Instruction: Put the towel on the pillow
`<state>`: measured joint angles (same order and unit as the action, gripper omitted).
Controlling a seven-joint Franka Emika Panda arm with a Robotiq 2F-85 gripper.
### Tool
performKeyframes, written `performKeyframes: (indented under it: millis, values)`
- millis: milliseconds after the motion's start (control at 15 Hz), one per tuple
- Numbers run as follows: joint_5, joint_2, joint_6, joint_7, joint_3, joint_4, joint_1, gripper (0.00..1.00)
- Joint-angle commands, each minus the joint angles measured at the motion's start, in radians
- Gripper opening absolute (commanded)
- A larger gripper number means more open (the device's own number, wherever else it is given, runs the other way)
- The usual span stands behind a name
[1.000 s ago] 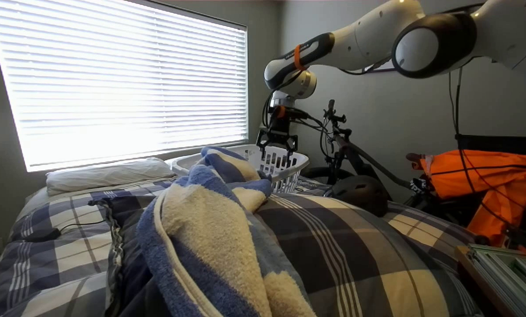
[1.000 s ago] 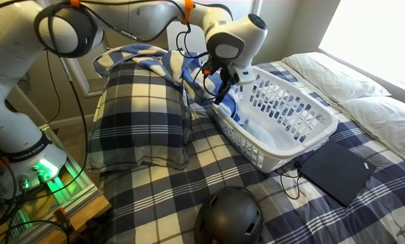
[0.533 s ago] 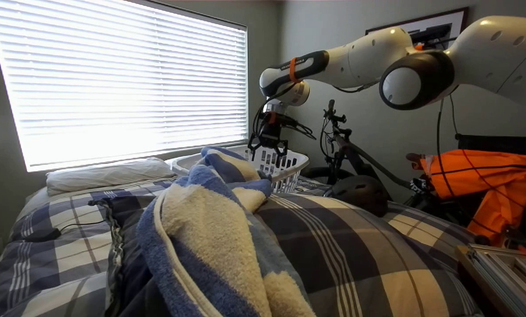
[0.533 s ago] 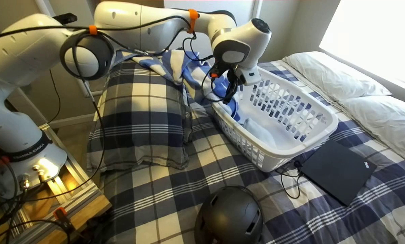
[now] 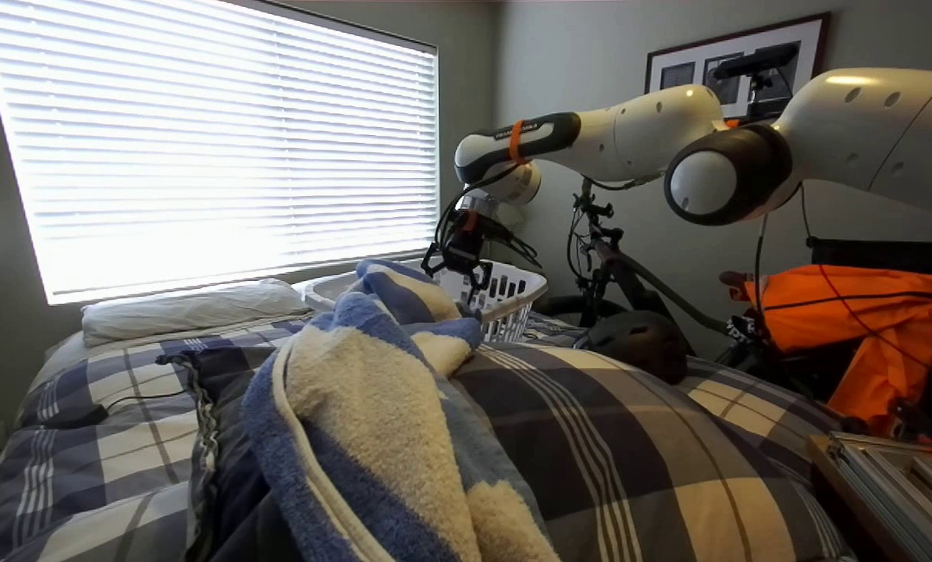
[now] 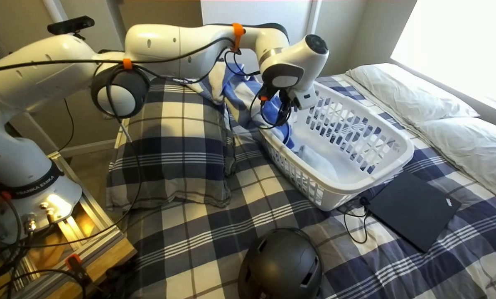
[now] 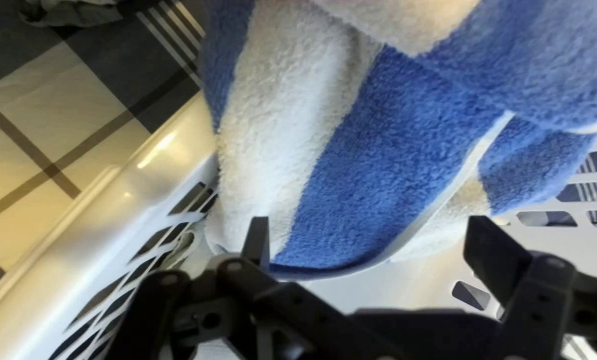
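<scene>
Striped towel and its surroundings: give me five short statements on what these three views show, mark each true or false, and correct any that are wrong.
1. Part of the striped towel hangs inside the white basket. True.
2. The towel is clamped tight. False: the gripper is open, not closed on it.
3. Part of the towel lies on the plaid pillow. True.
4. The basket stands on the plaid pillow. False: it stands on the plaid bed cover.
5. The dark helmet rests on the bed cover, outside the basket. True.
</scene>
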<state>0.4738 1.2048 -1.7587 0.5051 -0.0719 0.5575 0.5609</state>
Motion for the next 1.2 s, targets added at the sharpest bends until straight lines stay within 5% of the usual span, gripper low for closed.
performKeyframes:
  millis: [0, 400, 467, 600, 1133]
  values:
    - [-0.022, 0.087, -0.041, 0.006, 0.06, -0.11, 0.013, 1.0]
    - [-0.059, 0.153, -0.044, -0.04, 0.095, -0.162, -0.005, 0.95]
    - [-0.068, 0.16, -0.037, -0.045, 0.096, -0.167, -0.009, 0.71]
    - [-0.089, 0.147, -0.042, -0.063, 0.097, -0.131, -0.015, 0.65]
    - [-0.075, 0.103, 0.062, -0.009, 0.133, -0.11, -0.004, 0.08]
